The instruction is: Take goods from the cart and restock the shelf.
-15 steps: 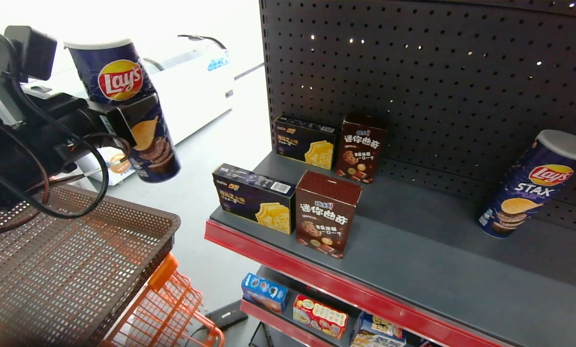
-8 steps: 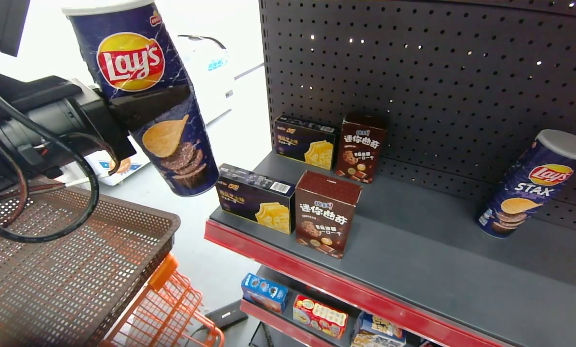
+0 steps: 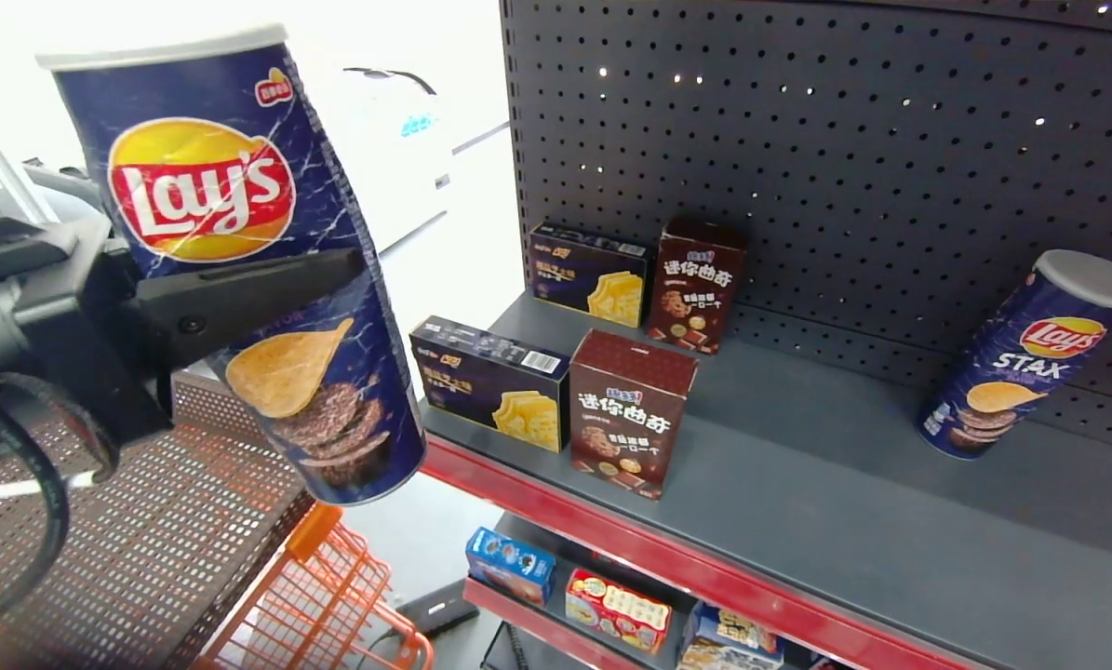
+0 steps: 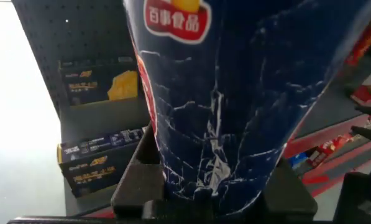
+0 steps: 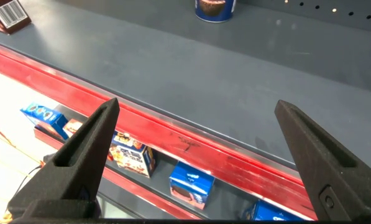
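Left jaws: clamped on the middle of a dark blue chip can, one black finger lying across its printed front; in the left wrist view the can sits wedged between two black pads.
Held can: in the air, white lid up and leaning slightly, above the brown mesh basket and just off the left end of the shelf.
Right jaws: spread wide and holding nothing, their black pads framing the grey shelf board and its red front edge.
Second can: a matching chip can stands upright far right on the shelf, in front of the black pegboard; its base shows in the right wrist view.
Front row: a dark blue box lies long side down at the shelf's left front, with an upright brown box touching it on its right.
Back row: another dark blue box and another brown box stand side by side against the pegboard.
Cart: orange wire frame beneath the mesh basket, beside the shelf unit.
Lower shelf: a blue pack and a red pack sit under the red edge.
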